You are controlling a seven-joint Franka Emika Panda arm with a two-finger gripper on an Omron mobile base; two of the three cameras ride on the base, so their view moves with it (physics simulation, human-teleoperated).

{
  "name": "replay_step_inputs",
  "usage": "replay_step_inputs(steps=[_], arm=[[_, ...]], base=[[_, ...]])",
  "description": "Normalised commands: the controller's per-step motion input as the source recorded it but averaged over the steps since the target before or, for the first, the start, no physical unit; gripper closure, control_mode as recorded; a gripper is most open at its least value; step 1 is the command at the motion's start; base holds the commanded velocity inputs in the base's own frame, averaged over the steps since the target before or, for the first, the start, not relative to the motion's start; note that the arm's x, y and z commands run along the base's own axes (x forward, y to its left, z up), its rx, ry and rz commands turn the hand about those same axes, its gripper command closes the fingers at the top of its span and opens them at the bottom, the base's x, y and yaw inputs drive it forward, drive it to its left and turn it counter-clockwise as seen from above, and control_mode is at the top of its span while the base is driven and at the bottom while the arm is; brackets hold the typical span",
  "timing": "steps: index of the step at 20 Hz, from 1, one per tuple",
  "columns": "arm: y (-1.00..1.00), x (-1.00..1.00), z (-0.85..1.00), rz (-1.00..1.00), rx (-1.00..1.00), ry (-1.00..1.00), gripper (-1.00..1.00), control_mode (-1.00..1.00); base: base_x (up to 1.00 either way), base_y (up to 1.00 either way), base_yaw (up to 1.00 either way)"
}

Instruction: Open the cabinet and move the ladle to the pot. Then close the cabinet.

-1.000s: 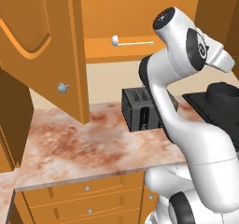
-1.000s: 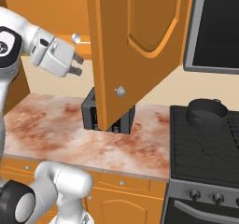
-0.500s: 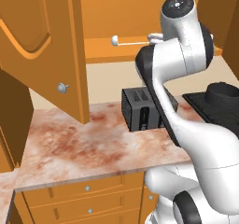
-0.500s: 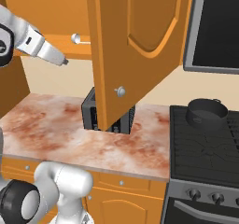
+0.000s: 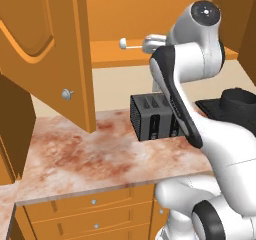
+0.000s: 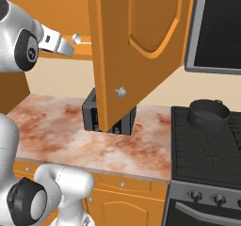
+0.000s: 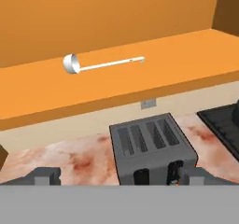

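Observation:
The cabinet stands open, both doors swung out; the right door hangs in front of the counter. On its bottom shelf lies the pale ladle, bowl to the left, handle pointing right. The ladle also shows on the shelf, and its bowl peeks out beside the door. My gripper hovers open just short of the ladle's handle end, nothing between its fingertips. The dark pot sits on the stove at the right.
A black slotted toaster stands on the marbled counter below the shelf. The stove adjoins the counter on the right, with a microwave above it. The open doors jut out over the counter.
The arm has risen and turned its hand from pointing sideways toward the open shelf, nearer the ladle. The jaws stayed open; ladle, doors and pot have not moved.

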Motion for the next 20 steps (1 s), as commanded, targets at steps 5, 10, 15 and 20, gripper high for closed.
replay_step_inputs(steps=[5,10,15,20], arm=[[0.19,0.87,0.0,0.29,0.04,-0.04,-1.0,-1.0],[0.21,0.67,0.0,0.23,0.02,-0.02,-1.0,-1.0],[0.25,0.53,0.0,0.17,0.0,-0.01,-1.0,-1.0],[0.21,0.61,0.0,0.08,0.0,0.0,-1.0,-1.0]], base=[[0.0,0.0,0.0],[0.0,0.0,0.0],[0.0,0.0,0.0],[0.0,0.0,0.0]])
